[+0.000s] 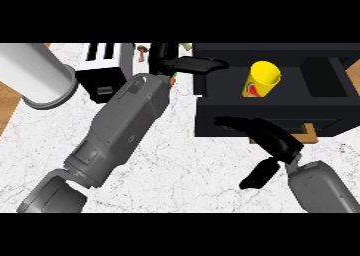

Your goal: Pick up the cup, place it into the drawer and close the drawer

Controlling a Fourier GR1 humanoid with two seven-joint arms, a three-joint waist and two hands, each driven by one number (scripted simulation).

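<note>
The left hand (pixel 184 63) hides part of the drawer's (pixel 330 102) left rim; small items behind it are unidentifiable.

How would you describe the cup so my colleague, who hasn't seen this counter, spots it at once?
Start at the black drawer unit on the white marble counter, at the view's upper right. Inside its open drawer stands the yellow cylindrical cup with a red-and-green label. It is the only bright yellow thing; the neighbouring toaster is black and white.

Yellow cup (pixel 263 79) standing upright inside open black drawer (pixel 330 107)
</note>
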